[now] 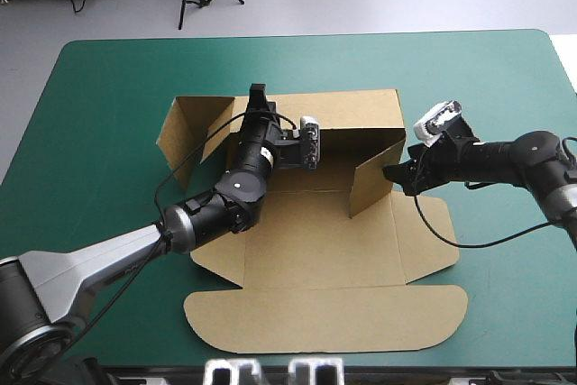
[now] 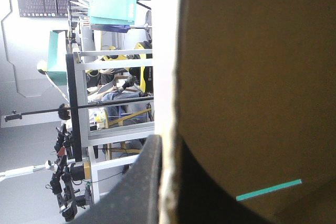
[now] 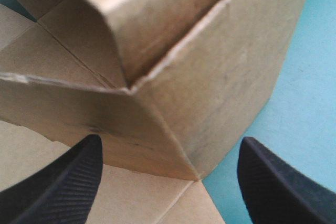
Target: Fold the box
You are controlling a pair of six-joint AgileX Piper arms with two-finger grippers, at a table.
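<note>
The brown box (image 1: 315,250) lies mid-table with its lid flat toward the front edge. Its back wall (image 1: 356,113) and two side flaps stand raised. My left gripper (image 1: 259,95) reaches over the base to the back wall's top edge. In the left wrist view its fingers (image 2: 142,182) are all but shut, with the board's pale edge (image 2: 169,103) between them. My right gripper (image 1: 397,173) sits at the outer side of the raised right flap (image 1: 374,173). It is open, and the flap's corner (image 3: 220,77) stands just ahead of the right gripper (image 3: 168,182), between its spread fingers.
The teal-green cover (image 1: 108,132) shows in wide bands left and right of the box and beyond its back wall. A flat side flap (image 1: 424,241) of the box lies under the right arm's wrist.
</note>
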